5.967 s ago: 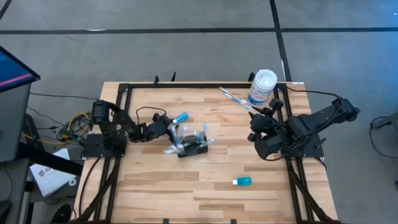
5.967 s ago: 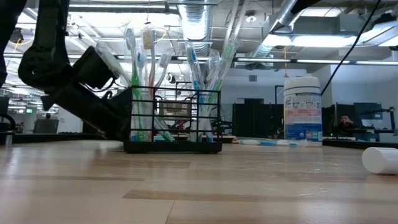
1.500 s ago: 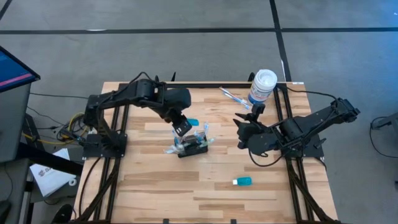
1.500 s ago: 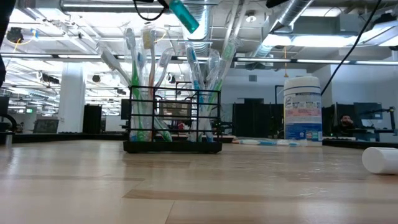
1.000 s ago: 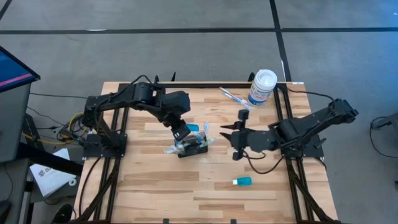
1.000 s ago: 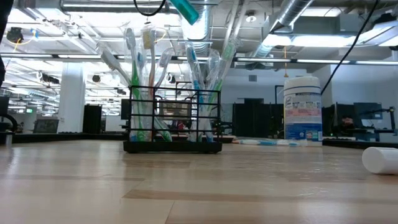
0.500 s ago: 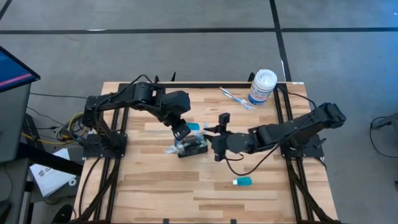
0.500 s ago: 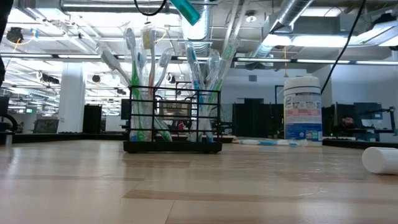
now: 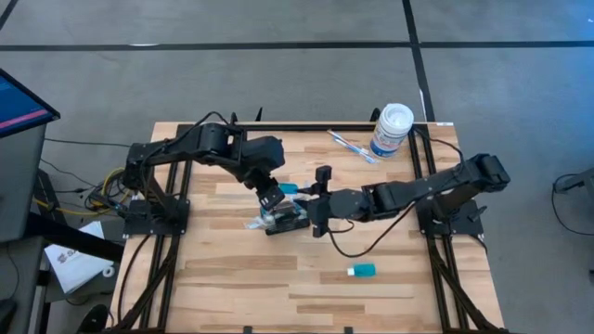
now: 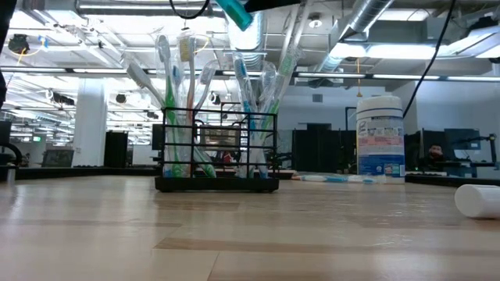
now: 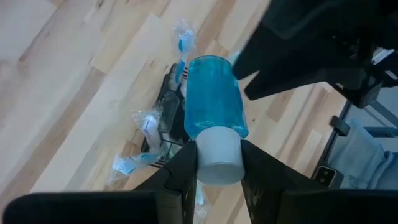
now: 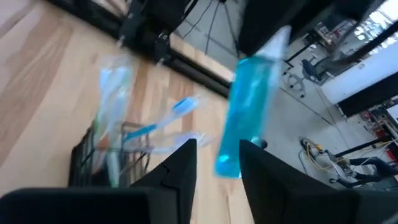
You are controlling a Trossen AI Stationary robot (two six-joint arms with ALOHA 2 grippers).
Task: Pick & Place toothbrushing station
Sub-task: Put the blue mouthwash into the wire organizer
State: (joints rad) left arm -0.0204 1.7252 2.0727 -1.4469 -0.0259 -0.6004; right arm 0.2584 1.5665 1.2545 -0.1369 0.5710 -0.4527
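Grey floor surrounds a wooden table [image 9: 232,269] in the high view. The black wire holder [image 9: 288,219] stands near the table's middle, stuffed with toothbrushes. The left gripper [image 9: 272,195] hangs just above the holder's left end, clenched on a blue tube [image 9: 289,188]. The right gripper [image 9: 316,206] reaches in from the other side, close to the held tube; whether it touches cannot be told. A second small blue tube [image 9: 362,270] lies well apart toward the near edge, and a white canister [image 9: 391,129] stands at the far right corner with loose toothbrushes [image 9: 351,147] beside it.

Low view: the holder [image 10: 216,152] sits flat on the table, brushes upright and fanned. The blue tube [image 10: 233,12] is poised above it, clear of the brush heads. The canister [image 10: 380,139] stands to the right.

Left wrist view: the fingers [image 11: 185,177] grip the tube [image 11: 214,106] by its white cap, over the holder [image 11: 169,112].

Right wrist view: the fingers [image 12: 177,163] stand apart with nothing between them, pointing at the tube [image 12: 245,121] and holder [image 12: 84,160].

Assessment: brushes are loaded; the held tube is not yet placed, and one tube remains on the table.
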